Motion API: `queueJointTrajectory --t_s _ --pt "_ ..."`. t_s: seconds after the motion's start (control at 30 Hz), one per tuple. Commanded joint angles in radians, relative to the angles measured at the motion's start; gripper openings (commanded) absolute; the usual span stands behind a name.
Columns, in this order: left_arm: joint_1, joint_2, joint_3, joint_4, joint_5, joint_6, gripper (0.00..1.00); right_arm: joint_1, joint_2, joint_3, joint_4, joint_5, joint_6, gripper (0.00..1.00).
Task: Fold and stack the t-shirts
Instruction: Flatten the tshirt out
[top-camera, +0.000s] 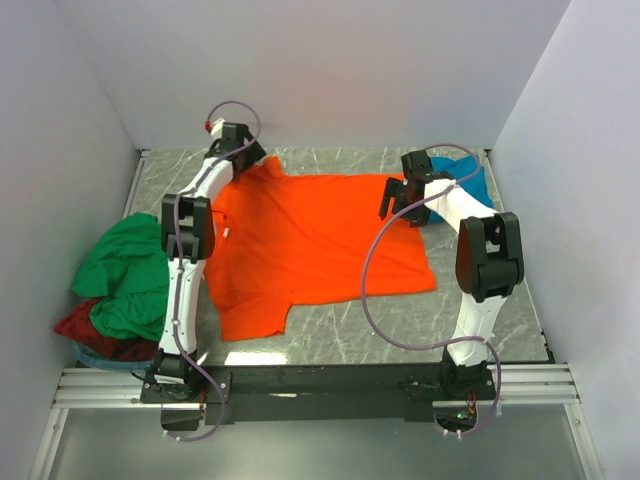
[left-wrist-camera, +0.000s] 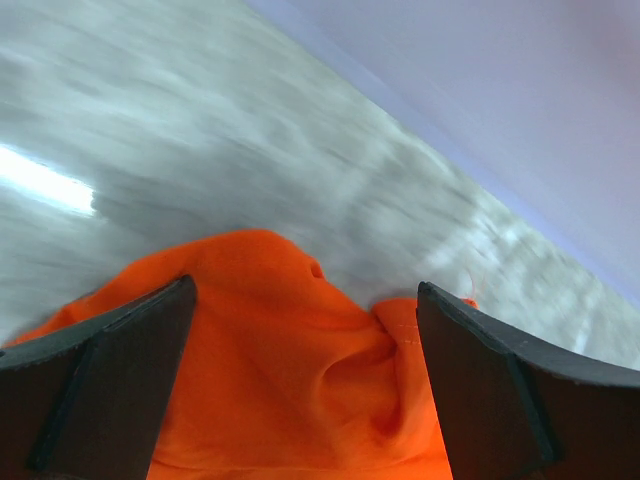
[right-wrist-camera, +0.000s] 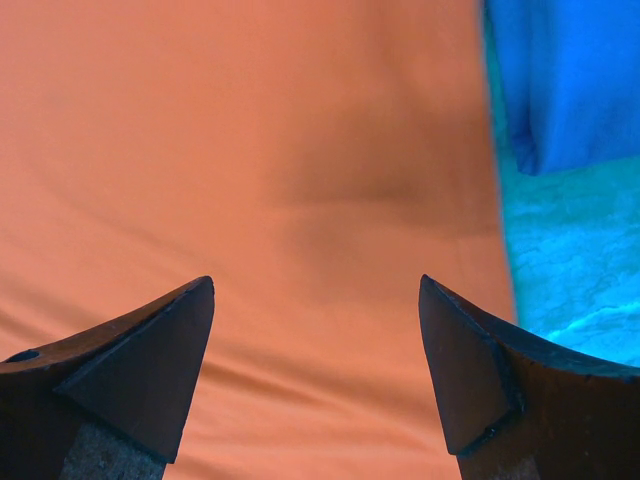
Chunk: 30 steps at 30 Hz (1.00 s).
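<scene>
Two arms. Left arm (top-camera: 185, 250) stretched far; left gripper (left-wrist-camera: 305, 290) wide open, empty, straddling the orange t-shirt (top-camera: 310, 240) corner. Right arm (top-camera: 485, 255) bent; right gripper (right-wrist-camera: 315, 285) open above the shirt, empty. Four shirts: orange flat mid-table (top-camera: 400, 330); teal t-shirt (top-camera: 470, 180) far right; green t-shirt (top-camera: 125, 270) and dark red t-shirt (top-camera: 95, 330) heaped left.

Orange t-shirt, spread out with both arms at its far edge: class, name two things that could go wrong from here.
1. The left jaws stand open around a bunched hump of the orange t-shirt; closing there could pinch several layers and skew the fold.
2. The right jaws hang open over orange cloth beside the teal blue t-shirt; a grab near that edge could drag it along.
</scene>
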Motion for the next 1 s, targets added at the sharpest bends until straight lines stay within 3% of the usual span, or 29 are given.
queueJointTrajectory --t_s 0.0,0.27,0.47,0.83,0.97 --pt "0.039 -0.037 -0.033 -0.112 -0.064 -0.012 1.0 -0.011 0.026 0.06 0.008 -0.004 -0.015 0.89" --pt "0.049 -0.098 -0.059 -0.093 -0.018 0.011 0.99 -0.008 0.046 0.104 0.011 -0.063 -0.035 0.89" --pt "0.029 -0.241 -0.169 -0.086 -0.008 0.019 0.99 0.019 -0.014 0.078 0.022 -0.06 -0.045 0.89" --pt "-0.068 -0.661 -0.577 -0.078 -0.119 -0.015 0.99 0.07 -0.303 -0.25 0.071 -0.008 0.028 0.89" --pt "-0.114 -0.796 -0.76 -0.064 -0.071 -0.047 0.99 0.085 -0.38 -0.37 0.077 -0.008 0.059 0.89"
